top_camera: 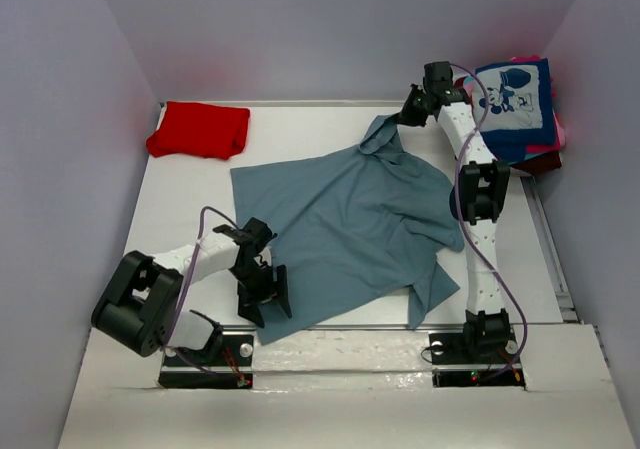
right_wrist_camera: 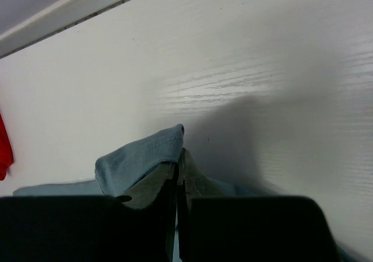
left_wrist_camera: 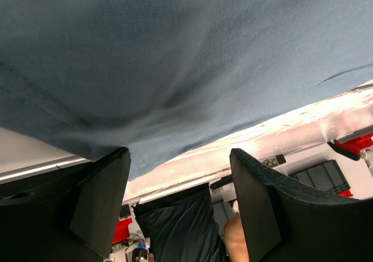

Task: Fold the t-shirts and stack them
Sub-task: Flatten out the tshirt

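Over the table (top_camera: 300, 129), top view: grey-blue shirt (top_camera: 350, 229) spread unfolded mid-table, far edge pinched and raised in the closed right gripper (top_camera: 408, 109), seemingly to tug it flat. At the near corner, left gripper (top_camera: 262, 294) wide open; holds nothing, apparently poised to take hold. Folded red shirt (top_camera: 198, 129) far left, printed pile (top_camera: 515, 104) far right. Left wrist: hem just above spread fingers (left_wrist_camera: 99, 198). Right wrist: cloth fold (right_wrist_camera: 140, 154) clamped between closed fingertips (right_wrist_camera: 152, 191).

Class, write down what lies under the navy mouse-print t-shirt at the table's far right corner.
Beneath the navy t-shirt, pink fabric and maroon fabric peek out at its right and near edges. How many garments lie below, and how they are folded, is covered.
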{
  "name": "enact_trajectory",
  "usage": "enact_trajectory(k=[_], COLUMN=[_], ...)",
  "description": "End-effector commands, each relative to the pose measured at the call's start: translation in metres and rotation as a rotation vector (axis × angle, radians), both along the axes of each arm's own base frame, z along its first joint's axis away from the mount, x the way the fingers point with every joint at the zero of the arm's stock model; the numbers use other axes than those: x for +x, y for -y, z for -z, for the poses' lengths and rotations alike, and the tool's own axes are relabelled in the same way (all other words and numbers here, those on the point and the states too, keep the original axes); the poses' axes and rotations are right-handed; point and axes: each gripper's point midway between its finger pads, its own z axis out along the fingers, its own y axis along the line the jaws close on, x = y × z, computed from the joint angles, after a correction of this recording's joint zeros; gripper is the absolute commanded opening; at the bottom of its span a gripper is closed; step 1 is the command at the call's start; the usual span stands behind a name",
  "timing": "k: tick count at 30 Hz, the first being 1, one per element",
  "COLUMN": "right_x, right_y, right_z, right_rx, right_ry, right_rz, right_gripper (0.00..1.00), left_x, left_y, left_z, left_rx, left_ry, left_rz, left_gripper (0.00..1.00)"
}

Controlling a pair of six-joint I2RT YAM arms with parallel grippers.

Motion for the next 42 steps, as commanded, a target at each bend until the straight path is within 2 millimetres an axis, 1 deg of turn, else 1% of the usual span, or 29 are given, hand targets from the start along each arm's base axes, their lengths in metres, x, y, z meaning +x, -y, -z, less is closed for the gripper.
enact_trajectory(k=[1,3,5,6,7,8,11,12,14,15,16,18,19,20,22,23,24,25,27,29,30,31,32,33,34,36,37,41,42], right_x=[0.005,0.002,-0.001,-0.003,-0.004,-0.006,-0.014,-0.020,-0.027,-0.034,-0.039,-0.049,-0.057,-0.065,-0.076,-0.088,-0.094,-0.102,-0.122,-0.136,-0.149,-0.156,-0.162,-0.174,-0.180,-0.193,-0.201,-0.219,-0.221], right_y=[0.003,0.003,0.001,0.000,0.001,0.002,0.004,0.004,0.005,0.006,0.006,0.002,0.003,-0.003,-0.002,-0.006,-0.005,-0.011,-0.013,-0.014,-0.012,-0.015,-0.014,-0.012,-0.011,-0.013,-0.011,-0.007,-0.007], right_z=[-0.019,-0.022,-0.025,-0.026,-0.033,-0.033,-0.050,-0.057,-0.063,-0.059,-0.071,-0.076,-0.069,-0.082,-0.085,-0.088,-0.088,-0.089,-0.086,-0.082,-0.065,-0.072,-0.067,-0.051,-0.054,-0.045,-0.033,-0.020,-0.018], right_rx=[0.004,0.003,0.010,0.009,0.003,0.000,-0.007,-0.006,-0.007,-0.007,-0.005,-0.005,-0.010,-0.004,-0.005,-0.003,-0.001,-0.003,-0.016,-0.026,-0.030,-0.028,-0.029,-0.036,-0.036,-0.042,-0.050,-0.058,-0.060], right_ry=[0.062,0.060,0.059,0.057,0.067,0.059,0.069,0.070,0.064,0.037,0.047,0.033,0.000,0.012,-0.004,-0.017,-0.025,-0.034,-0.065,-0.087,-0.137,-0.119,-0.133,-0.178,-0.168,-0.188,-0.215,-0.244,-0.247], right_rz=[-0.018,-0.022,-0.035,-0.042,-0.043,-0.041,-0.039,-0.040,-0.039,-0.037,-0.036,-0.044,-0.044,-0.058,-0.057,-0.063,-0.065,-0.078,-0.088,-0.090,-0.088,-0.096,-0.096,-0.097,-0.098,-0.111,-0.112,-0.113,-0.114], right_gripper=[0.08,0.15,0.55,0.70,0.92,1.00,1.00,1.00,1.00,1.00,1.00,1.00,1.00,1.00,1.00,1.00,1.00,1.00,1.00,1.00,1.00,1.00,0.99,0.99,0.99,0.99,0.98,0.97,0.97], left_x=[-0.003,0.006,0.015,0.021,0.035,0.047,0.070,0.083,0.097,0.109,0.117,0.129,0.140,0.146,0.163,0.170,0.183,0.188,0.207,0.221,0.228,0.241,0.248,0.256,0.265,0.274,0.281,0.301,0.302], left_y=[-0.004,-0.001,-0.004,-0.003,0.001,0.005,0.008,0.010,0.017,0.021,0.024,0.031,0.041,0.046,0.058,0.061,0.066,0.068,0.067,0.065,0.063,0.057,0.053,0.051,0.042,0.031,0.025,0.000,0.001], left_z=[-0.007,-0.014,-0.018,-0.021,-0.029,-0.037,-0.044,-0.051,-0.054,-0.059,-0.055,-0.055,-0.055,-0.055,-0.061,-0.055,-0.060,-0.054,-0.057,-0.053,-0.052,-0.051,-0.052,-0.056,-0.055,-0.054,-0.054,-0.049,-0.046], left_rx=[0.022,0.019,0.045,0.051,0.044,0.036,0.057,0.062,0.057,0.053,0.061,0.051,0.029,0.017,-0.013,-0.002,-0.007,0.003,0.010,0.014,0.015,0.010,0.007,-0.004,0.006,0.028,0.046,0.069,0.065], left_ry=[0.001,0.037,0.075,0.100,0.153,0.196,0.267,0.309,0.335,0.369,0.369,0.383,0.392,0.396,0.425,0.415,0.441,0.433,0.460,0.465,0.463,0.469,0.471,0.484,0.484,0.495,0.502,0.512,0.508], left_rz=[-0.003,-0.001,0.010,0.011,0.015,0.015,0.029,0.028,0.028,0.028,0.030,0.029,0.027,0.024,0.020,0.023,0.023,0.030,0.008,-0.008,-0.021,-0.054,-0.072,-0.083,-0.108,-0.110,-0.115,-0.175,-0.178], left_gripper=[0.81,0.81,0.81,0.81,0.81,0.81,0.81,0.81,0.81,0.81,0.81,0.81,0.81,0.81,0.81,0.81,0.81,0.81,0.81,0.81,0.81,0.81,0.81,0.81,0.81,0.81,0.81,0.81,0.81])
